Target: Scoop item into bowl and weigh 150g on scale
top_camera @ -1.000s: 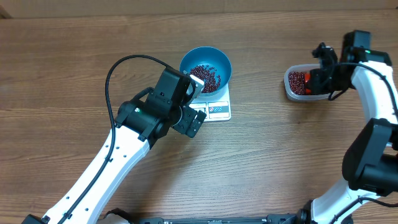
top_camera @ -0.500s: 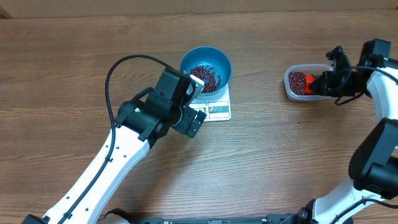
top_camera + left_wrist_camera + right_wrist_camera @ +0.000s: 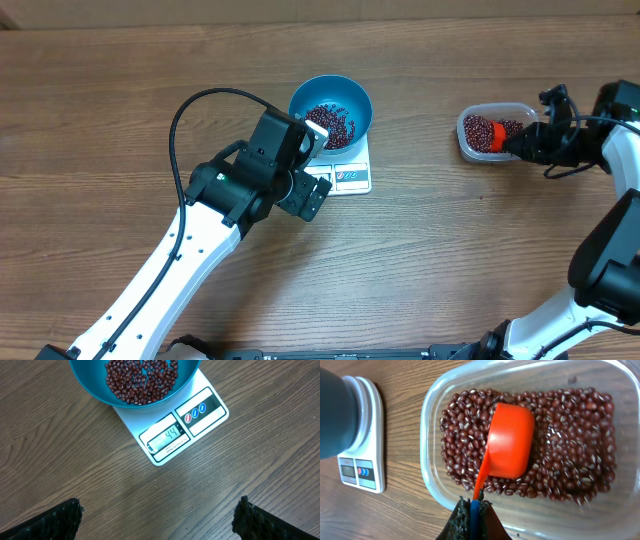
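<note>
**Scoop in tub; bowl on scale, part filled**

The left gripper [image 3: 159, 510] hangs over the woodgrain table [image 3: 450, 250], its jaws wide apart and holding nothing. Below it, the smooth, round, deep blue bowl [image 3: 90, 385] sits on the flat white rectangular scale [image 3: 200, 420], whose display reads 44. Small oval red-brown beans [image 3: 140, 377] lie loose across the bowl's bottom. The right gripper [image 3: 472, 510] is clamped on the thin handle of a glossy orange plastic scoop [image 3: 510, 440]. The scoop's rounded cup rests among more beans in the clear rounded-rectangular plastic tub [image 3: 432, 435], well apart from the scale.
</note>
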Tool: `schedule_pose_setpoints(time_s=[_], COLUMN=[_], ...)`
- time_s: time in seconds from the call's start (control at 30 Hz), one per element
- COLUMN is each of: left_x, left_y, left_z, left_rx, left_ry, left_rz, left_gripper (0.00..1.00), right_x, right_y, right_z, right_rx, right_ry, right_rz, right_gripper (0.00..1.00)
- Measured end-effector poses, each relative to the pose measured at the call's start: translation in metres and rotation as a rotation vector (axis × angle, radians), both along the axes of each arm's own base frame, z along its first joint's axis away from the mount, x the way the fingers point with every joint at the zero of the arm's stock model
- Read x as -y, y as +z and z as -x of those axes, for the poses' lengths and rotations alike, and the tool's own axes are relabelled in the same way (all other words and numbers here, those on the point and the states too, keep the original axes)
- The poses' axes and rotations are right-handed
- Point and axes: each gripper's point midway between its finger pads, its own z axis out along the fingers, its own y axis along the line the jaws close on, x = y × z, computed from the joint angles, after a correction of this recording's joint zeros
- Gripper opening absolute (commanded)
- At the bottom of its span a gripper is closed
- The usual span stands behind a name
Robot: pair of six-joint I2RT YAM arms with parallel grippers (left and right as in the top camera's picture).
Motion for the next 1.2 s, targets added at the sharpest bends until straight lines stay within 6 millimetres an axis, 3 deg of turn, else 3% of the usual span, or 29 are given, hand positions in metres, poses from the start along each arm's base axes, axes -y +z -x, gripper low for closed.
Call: schedule_pose_setpoints(time_s=[0.4, 1.2], left_x=[0.0000, 0.0000], left_y=[0.0001, 0.0001], left_z=[-0.0001, -0.0001], left_rx=[0.000, 0.000], left_ry=[0.000, 0.000], left_rz=[0.000, 0.000], left_gripper=[1.00, 1.00], right_x=[0.0107, 0.0046], right_y=[0.0021, 0.0009], right_z=[0.0110, 0.0027], right_rx=[0.024, 0.047], right_ry=[-0.064, -0.080], right_rz=[-0.138, -0.247], right_gripper=[0.04, 0.04])
